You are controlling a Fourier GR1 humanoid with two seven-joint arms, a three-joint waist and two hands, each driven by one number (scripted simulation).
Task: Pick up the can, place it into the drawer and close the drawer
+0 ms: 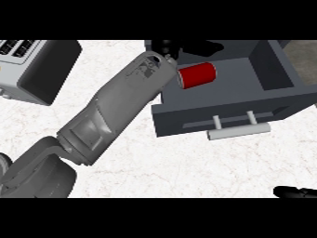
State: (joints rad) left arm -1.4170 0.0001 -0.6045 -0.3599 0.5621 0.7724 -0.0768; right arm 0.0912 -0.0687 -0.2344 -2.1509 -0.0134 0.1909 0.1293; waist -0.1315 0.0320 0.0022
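The red can [197, 75] lies on its side inside the open dark grey drawer [270, 69], near the drawer's back left corner. My left forearm slants up from the lower left to that corner. My left hand [163, 47] hangs over the drawer's back edge just above the can, fingers [205, 46] spread rightward and apart from the can. The drawer's front panel carries a pale bar handle [238, 131] that faces me. My right hand [301, 192] shows only as straight black fingers at the lower right edge, resting open.
A silver toaster [23, 65] stands at the counter's back left. White marble counter [188, 167] spreads in front of the drawer. Dark floor shows past the drawer at the upper right.
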